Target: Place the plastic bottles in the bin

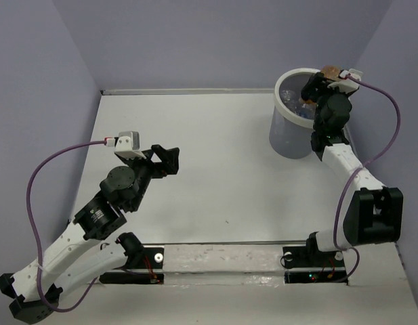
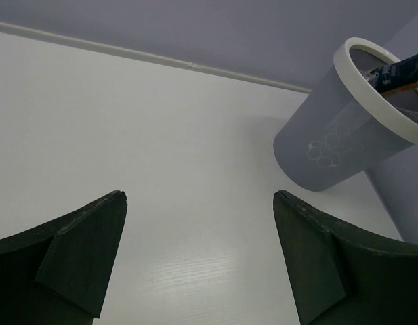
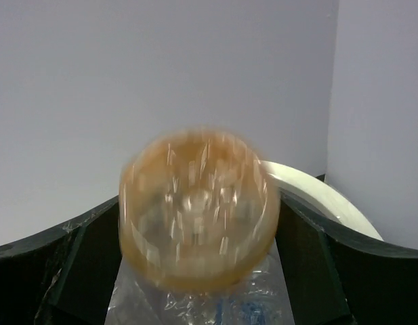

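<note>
The pale grey bin (image 1: 287,139) with a thick white rim stands at the table's far right; it also shows in the left wrist view (image 2: 330,149) and its rim in the right wrist view (image 3: 330,196). My right gripper (image 1: 313,87) hangs over the bin's mouth, jaws spread wide. An orange bottle (image 3: 198,217) with a blue label (image 2: 398,73) sits blurred between the fingers, base toward the camera. Clear bottles (image 3: 188,308) lie below it inside the bin (image 1: 295,105). My left gripper (image 1: 169,161) is open and empty over bare table (image 2: 198,196), far left of the bin.
Lavender walls close in the table at the back and on both sides. The bin stands close to the right wall. The arm bases and a purple cable loop on each side sit along the near edge.
</note>
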You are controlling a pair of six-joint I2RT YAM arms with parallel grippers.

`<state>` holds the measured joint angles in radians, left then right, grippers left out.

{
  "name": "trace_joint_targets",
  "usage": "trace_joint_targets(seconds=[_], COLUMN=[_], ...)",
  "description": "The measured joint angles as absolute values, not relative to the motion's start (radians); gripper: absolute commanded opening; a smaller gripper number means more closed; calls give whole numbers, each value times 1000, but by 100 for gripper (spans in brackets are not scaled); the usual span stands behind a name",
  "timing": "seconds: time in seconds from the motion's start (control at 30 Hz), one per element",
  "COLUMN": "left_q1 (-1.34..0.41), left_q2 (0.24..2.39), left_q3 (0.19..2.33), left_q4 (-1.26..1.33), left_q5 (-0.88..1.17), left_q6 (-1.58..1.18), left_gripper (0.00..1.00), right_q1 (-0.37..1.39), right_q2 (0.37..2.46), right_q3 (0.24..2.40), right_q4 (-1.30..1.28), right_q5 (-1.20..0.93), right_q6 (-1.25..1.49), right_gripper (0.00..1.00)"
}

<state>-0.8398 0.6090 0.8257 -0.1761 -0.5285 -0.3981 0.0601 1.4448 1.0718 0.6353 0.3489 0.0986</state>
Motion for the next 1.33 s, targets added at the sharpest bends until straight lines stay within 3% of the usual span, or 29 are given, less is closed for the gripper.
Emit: trace_joint_targets(seconds=[0.43, 0.67, 1.0, 1.17, 1.33], left_q1=[-839, -839, -839, -839, -837], left_q2=[619, 617, 488, 410, 366], left_q3=[826, 867, 917, 912, 854], left_q4=[-176, -180, -133, -107, -102], left_q5=[-527, -515, -533, -565, -589], left_q6=[-400, -390, -334, -323, -347], left_gripper=[99, 99, 99, 99, 99], right_q1=[74, 81, 81, 82, 85], right_q2=[1113, 935, 508, 305, 265], right_q3=[1093, 1097, 1003, 991, 954], right_q4=[405, 169, 14, -73, -134], right_q5=[235, -64, -474, -459, -412], right_q6=[223, 390, 495, 466, 441], right_gripper=[100, 100, 100, 100, 100])
